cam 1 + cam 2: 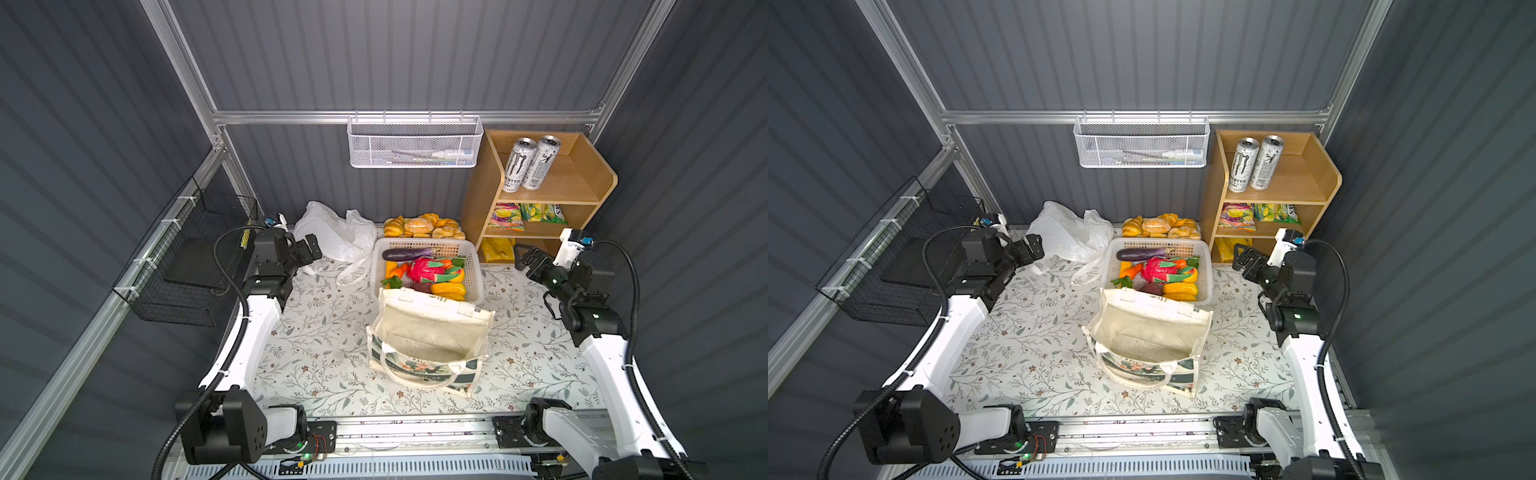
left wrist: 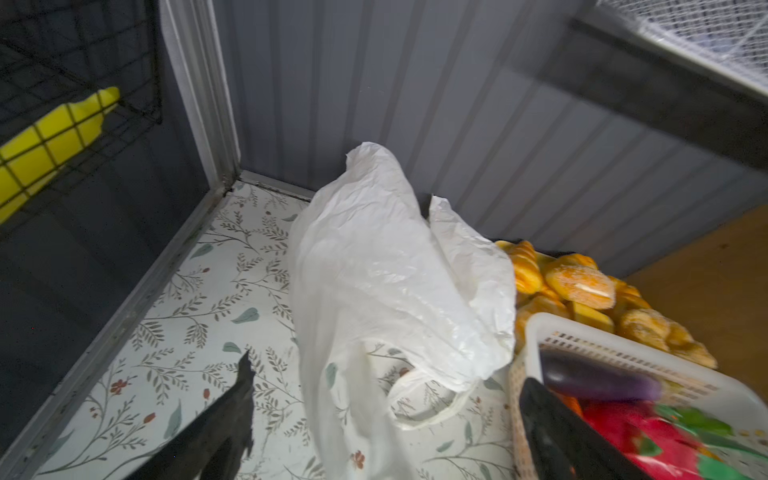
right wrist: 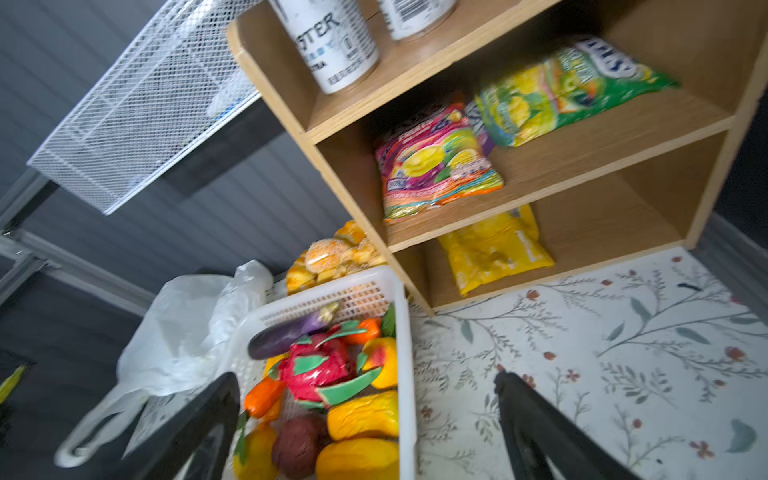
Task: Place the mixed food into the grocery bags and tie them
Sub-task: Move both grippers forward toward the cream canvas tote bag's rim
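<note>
You can see a word running across the can (image 1: 515, 166) on the top shelf (image 1: 577, 183) in both top views, below its claw-mark logo. In your right wrist view that can (image 3: 332, 41) shows only the end of the word, STER, with smaller lines under it, the lowest ending in TRA; the rest is blurred. The other can (image 1: 540, 162) carries fine print too small to read from above, and a barcode in your right wrist view. The green packet (image 3: 569, 91) has a white brand oval and the pink packet (image 3: 436, 166) a curved word. Both are too smeared to read.
</note>
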Motion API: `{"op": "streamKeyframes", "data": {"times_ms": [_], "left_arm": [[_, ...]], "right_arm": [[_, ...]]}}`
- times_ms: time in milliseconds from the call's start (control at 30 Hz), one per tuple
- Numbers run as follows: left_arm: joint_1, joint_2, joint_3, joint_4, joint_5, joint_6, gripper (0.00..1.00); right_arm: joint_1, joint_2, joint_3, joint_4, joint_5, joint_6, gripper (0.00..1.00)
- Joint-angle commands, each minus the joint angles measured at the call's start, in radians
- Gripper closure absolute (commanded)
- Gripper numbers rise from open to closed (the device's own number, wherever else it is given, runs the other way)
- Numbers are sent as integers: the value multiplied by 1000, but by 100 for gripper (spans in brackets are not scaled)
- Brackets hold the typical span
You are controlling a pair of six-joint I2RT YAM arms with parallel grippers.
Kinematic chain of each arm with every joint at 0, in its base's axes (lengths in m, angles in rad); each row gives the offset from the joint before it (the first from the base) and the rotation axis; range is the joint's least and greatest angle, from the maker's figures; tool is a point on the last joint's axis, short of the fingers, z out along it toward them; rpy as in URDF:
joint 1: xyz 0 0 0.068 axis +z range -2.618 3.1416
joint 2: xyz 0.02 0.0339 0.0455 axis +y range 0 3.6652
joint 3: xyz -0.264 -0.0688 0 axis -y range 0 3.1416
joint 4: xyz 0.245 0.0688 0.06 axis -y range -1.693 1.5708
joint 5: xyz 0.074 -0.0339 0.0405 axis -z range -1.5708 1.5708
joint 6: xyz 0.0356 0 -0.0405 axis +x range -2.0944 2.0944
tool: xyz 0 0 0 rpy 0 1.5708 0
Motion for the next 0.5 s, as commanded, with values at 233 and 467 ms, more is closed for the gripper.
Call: {"op": "streamKeyframes", "data": {"times_ms": [233,467], "left_arm": [[-175,-141,-38,-464,142,-47,0],[-446,-74,209,-583,55,-55,0]], "right_arm": [[132,-65,133,-426,-91,-60,6],[354,11,270,-576,68,-167,8]]}}
